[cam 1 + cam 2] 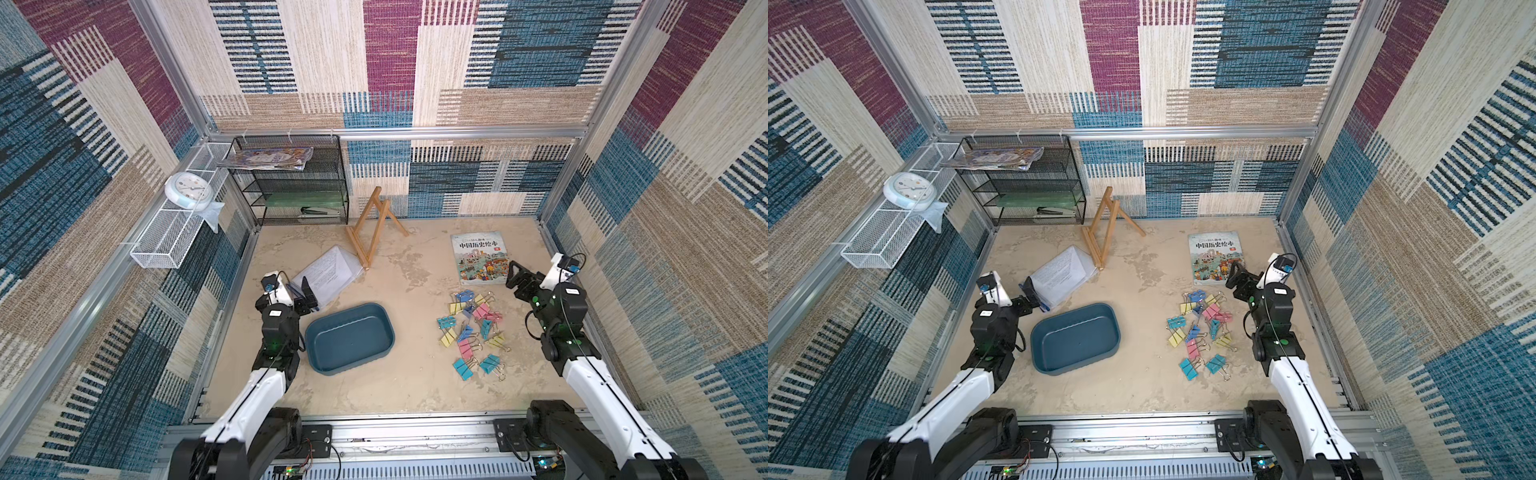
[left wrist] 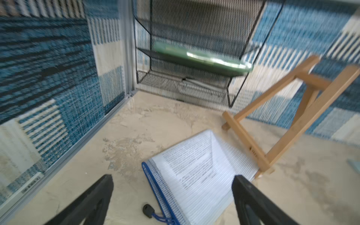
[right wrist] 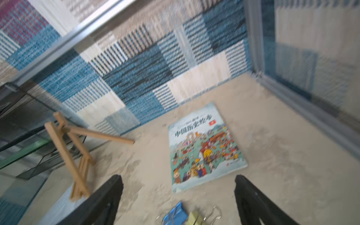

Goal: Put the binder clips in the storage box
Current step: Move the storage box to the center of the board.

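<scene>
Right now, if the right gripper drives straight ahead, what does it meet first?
Likely the picture book: the right wrist view shows it dead ahead between the right gripper's open jaws. The binder clips sit nearer, off that line. Depth is unclear.

1. Wooden easel (image 1: 371, 230) stood upright, legs spread.
2. Black mesh rack (image 1: 291, 183) stood just left of easel, magazines (image 1: 270, 158) on top.
3. Zip pouch of papers (image 1: 328, 272) lay against easel's foot.
4. Picture book (image 1: 480, 257) lay flat right of easel, apart.
5. Clock (image 1: 188, 193) sat on white wire basket (image 1: 166, 241), beyond rack from easel.
</scene>
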You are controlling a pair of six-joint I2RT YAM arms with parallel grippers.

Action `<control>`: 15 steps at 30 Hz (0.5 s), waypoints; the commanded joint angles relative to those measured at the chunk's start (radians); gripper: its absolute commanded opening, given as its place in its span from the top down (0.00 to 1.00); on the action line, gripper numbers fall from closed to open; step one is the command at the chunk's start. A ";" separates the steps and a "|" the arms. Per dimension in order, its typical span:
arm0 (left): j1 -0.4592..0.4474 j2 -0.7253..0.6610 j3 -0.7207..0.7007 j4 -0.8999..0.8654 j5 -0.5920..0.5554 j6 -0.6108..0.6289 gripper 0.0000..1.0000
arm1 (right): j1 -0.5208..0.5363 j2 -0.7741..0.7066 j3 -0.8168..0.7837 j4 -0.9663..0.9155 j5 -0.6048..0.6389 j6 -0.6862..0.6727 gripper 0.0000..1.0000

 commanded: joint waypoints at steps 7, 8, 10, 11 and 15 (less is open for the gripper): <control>-0.468 -0.210 0.114 -0.637 -0.196 -0.397 0.01 | 0.401 0.238 0.136 -0.228 -0.185 0.190 0.05; -0.493 -0.196 0.129 -0.672 -0.189 -0.402 0.01 | 0.448 0.266 0.150 -0.216 -0.181 0.199 0.05; -0.526 -0.155 0.160 -0.742 -0.168 -0.393 0.02 | 0.551 0.353 0.197 -0.196 -0.167 0.207 0.05; -0.528 -0.137 0.174 -0.771 -0.159 -0.388 0.02 | 0.592 0.393 0.223 -0.191 -0.157 0.205 0.05; -0.527 -0.061 0.233 -0.879 -0.185 -0.372 0.02 | 0.726 0.589 0.371 -0.214 -0.117 0.162 0.05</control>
